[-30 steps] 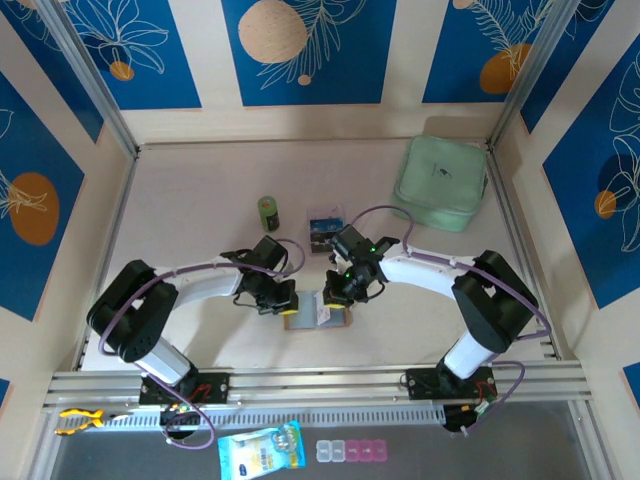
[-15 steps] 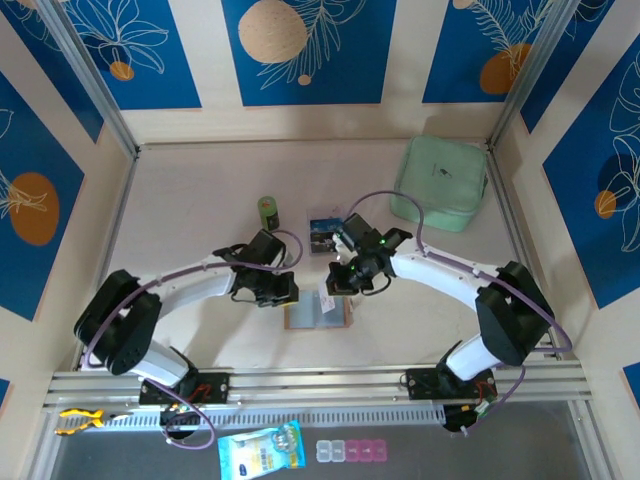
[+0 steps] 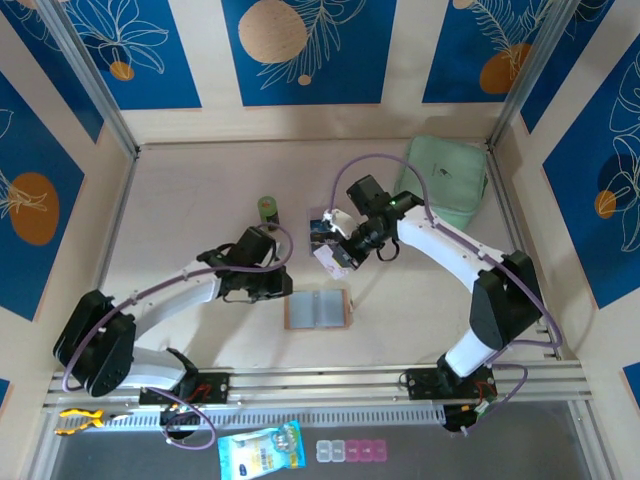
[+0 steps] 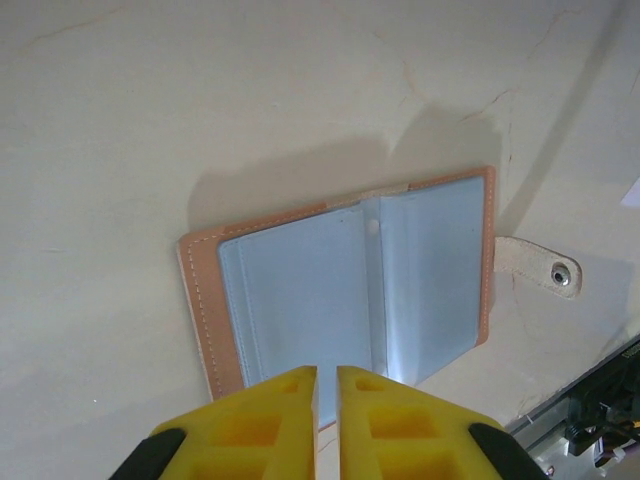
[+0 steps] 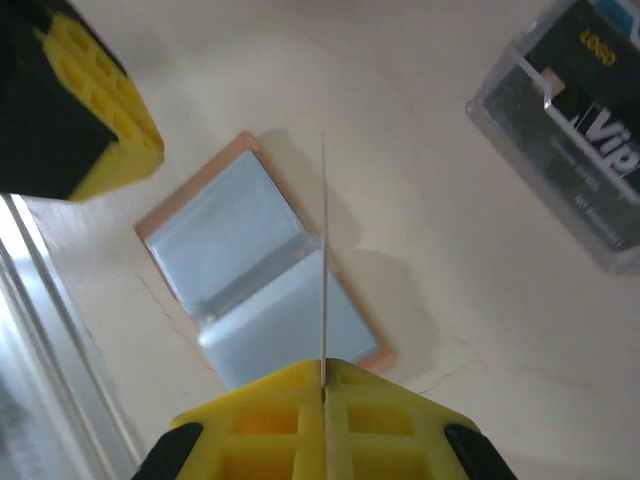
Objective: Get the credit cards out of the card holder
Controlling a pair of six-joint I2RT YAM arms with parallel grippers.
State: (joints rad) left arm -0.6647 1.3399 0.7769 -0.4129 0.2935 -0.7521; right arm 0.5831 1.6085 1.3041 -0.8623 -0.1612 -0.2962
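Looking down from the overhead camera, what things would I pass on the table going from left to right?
small green container → card holder, lying open → mint-green case

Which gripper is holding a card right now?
The right gripper: it pinches a thin card, seen edge-on. The left gripper, near the open card holder, holds nothing.
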